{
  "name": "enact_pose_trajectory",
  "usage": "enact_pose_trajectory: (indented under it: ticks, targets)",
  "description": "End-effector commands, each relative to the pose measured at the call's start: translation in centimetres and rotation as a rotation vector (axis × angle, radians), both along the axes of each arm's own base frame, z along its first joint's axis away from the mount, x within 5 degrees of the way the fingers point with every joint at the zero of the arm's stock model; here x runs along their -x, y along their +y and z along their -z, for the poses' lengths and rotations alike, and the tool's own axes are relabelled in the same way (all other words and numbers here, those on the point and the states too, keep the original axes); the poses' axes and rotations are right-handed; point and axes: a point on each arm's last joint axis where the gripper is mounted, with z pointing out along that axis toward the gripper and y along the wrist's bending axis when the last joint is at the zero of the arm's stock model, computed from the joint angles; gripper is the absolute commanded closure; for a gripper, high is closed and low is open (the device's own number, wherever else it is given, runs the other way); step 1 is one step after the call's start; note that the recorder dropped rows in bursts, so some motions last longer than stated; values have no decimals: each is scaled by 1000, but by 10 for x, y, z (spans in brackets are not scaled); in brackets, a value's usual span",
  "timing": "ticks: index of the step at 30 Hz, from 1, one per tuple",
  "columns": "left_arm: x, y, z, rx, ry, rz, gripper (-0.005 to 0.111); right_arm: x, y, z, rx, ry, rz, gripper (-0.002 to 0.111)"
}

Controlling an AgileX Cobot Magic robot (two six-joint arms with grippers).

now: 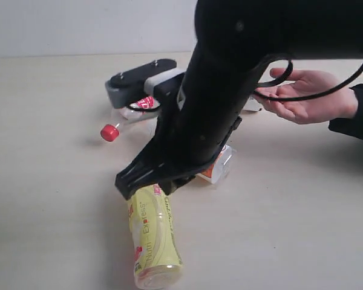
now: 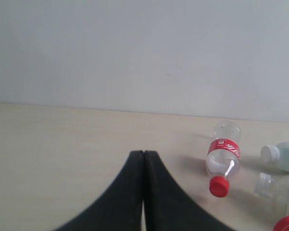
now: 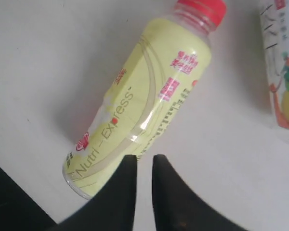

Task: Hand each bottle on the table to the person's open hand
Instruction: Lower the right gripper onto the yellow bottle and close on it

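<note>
As seen from the exterior: yellow bottle (image 1: pixel 152 238) lying flat on table (image 1: pixel 48 193), right gripper (image 1: pixel 126 183) well above it, not touching; open hand (image 1: pixel 305 96) palm-up at right, well apart. Clear red-label bottle (image 1: pixel 142 107) lying behind arm

From left wrist: left gripper (image 2: pixel 143 156) pressed fully closed, nothing held; several bottles beyond, among them clear red-label bottle (image 2: pixel 223 156) and green-labelled bottle (image 2: pixel 285 156)

From right wrist: jaws narrowly parted, nothing between, over yellow bottle (image 3: pixel 149 96); illustrated bottle (image 3: pixel 282 72) nearby
</note>
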Motion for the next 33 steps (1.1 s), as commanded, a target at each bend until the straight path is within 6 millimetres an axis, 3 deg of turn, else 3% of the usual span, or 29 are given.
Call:
enact_pose_trajectory:
  ticks: [1,7,11,18,29,33]
  targets:
    - [1,0,0,2,-9,0,107,1,15,26,32,9,1,76]
    - [1,0,0,2,-9,0,107,-6,23,50,34,15,53,48]
    - [1,0,0,2,-9,0,107,-9,26,53,11,-3,64,39]
    - [1,0,0,2,-9,0,107,-12,30,65,13,3,86,32]
    - [1,0,0,2,-9,0,107,-19,36,103,49,5,83,32]
    - [1,0,0,2,-9,0,107,-19,36,108,61,11,81,32]
